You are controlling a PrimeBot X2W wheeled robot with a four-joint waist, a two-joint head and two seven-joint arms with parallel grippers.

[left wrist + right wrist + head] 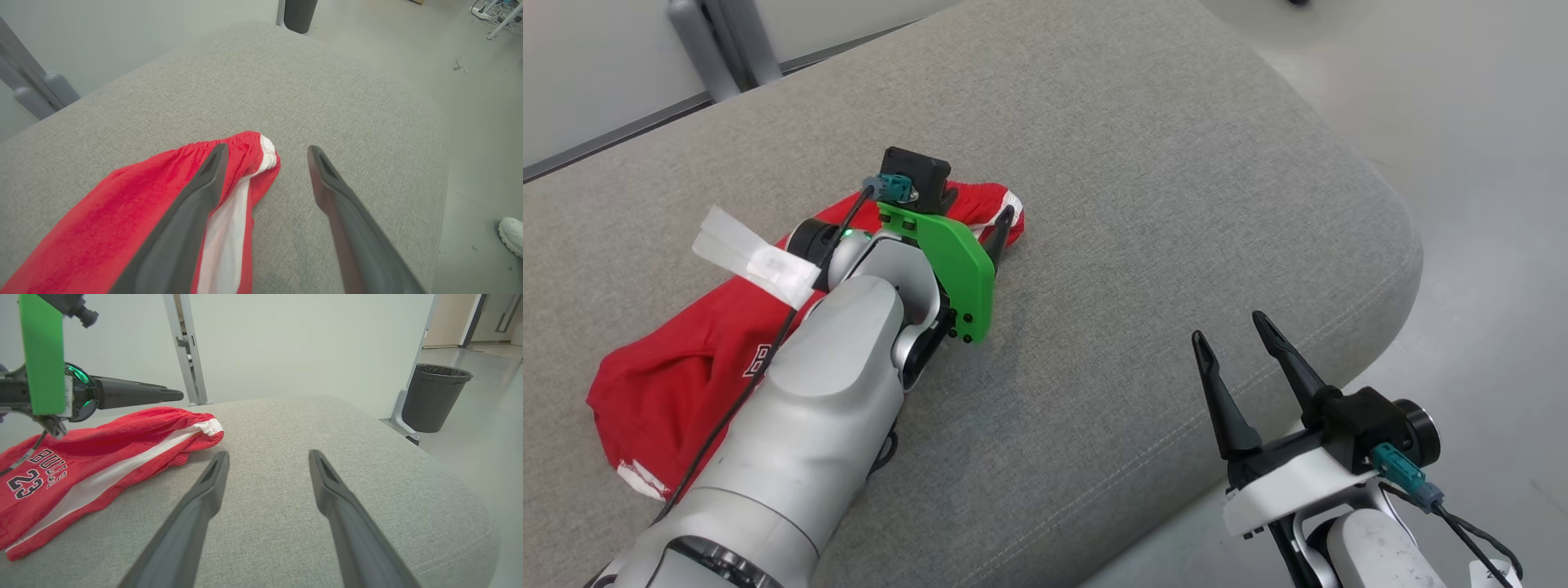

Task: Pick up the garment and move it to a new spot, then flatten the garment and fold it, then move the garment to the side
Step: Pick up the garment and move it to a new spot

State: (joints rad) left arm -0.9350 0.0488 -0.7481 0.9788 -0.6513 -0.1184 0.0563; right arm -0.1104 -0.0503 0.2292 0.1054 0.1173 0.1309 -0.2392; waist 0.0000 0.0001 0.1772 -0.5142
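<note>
The garment (678, 384) is a pair of red shorts with a white side stripe and dark lettering, lying crumpled on the grey cushion (1135, 204). My left gripper (980, 222) hovers over its waistband end. In the left wrist view the left gripper (267, 149) stands open: one finger (192, 212) is above the red cloth (102, 220), the other above bare cushion, and nothing is held. The right wrist view shows the garment (102, 457) at the left, under the left gripper's finger (135, 392). My right gripper (1229, 327) is open and empty near the cushion's right front edge, also open in its own view (268, 453).
The cushion's rounded corner and right edge (1405, 245) drop to pale floor. A dark bin (439, 396) stands beyond the cushion by a metal post. Part of a white shoe (512, 234) is on the floor. Bare cushion lies right of the garment.
</note>
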